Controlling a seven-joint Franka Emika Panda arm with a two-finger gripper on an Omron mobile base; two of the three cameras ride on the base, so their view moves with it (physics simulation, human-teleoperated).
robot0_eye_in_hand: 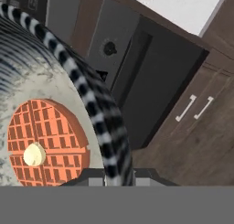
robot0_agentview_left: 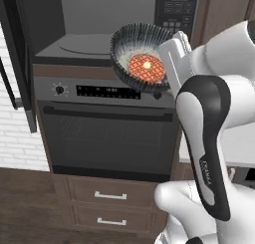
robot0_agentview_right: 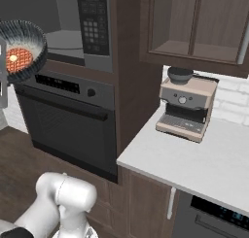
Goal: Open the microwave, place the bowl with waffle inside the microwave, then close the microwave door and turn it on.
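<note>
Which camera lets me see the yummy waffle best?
The hand view. There the waffle is big and close, with its orange grid and a pale dab on top, lying in the striped bowl. The left base view shows it smaller, whole in the tilted bowl. The right base view shows it tiny at the picture's edge.

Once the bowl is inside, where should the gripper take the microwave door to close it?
Judging from the left base view, take the microwave door at its outer edge, from the left: it stands swung wide open at the cavity's left, edge-on; its handle cannot be made out.
</note>
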